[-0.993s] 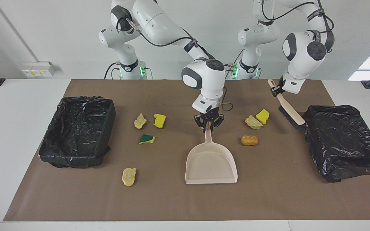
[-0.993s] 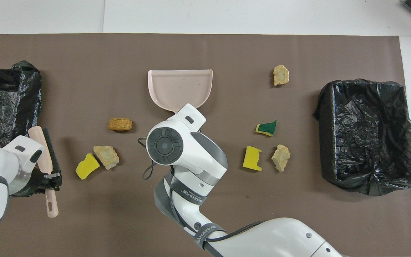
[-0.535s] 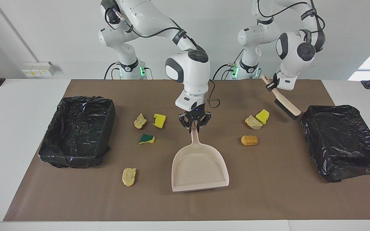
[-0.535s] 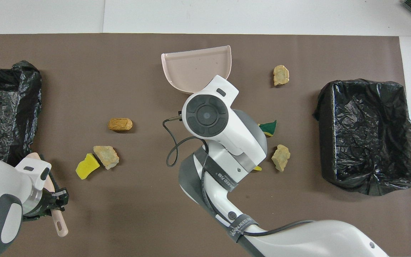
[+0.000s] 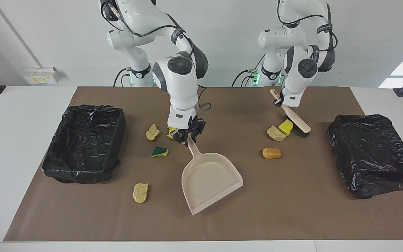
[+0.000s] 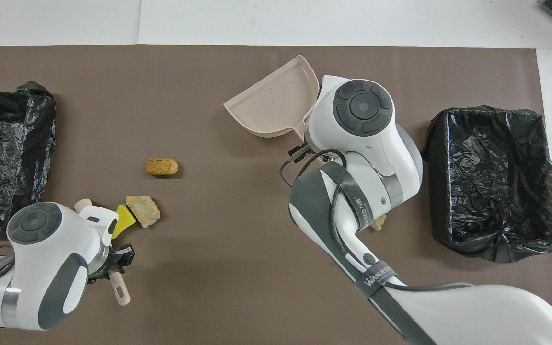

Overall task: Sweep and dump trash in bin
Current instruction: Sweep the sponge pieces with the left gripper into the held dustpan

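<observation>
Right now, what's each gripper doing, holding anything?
Left gripper: shut on the brush handle, bristles down beside a yellow sponge chunk.
Right gripper: shut on the dustpan handle.

The beige dustpan [image 6: 271, 108] is held tilted above the brown mat [image 6: 237, 230]. 2 black-lined bins [image 6: 491, 182] are placed at the mat's ends (1 partly cropped); an orange-brown lump [image 6: 161, 166] lies apart.
</observation>
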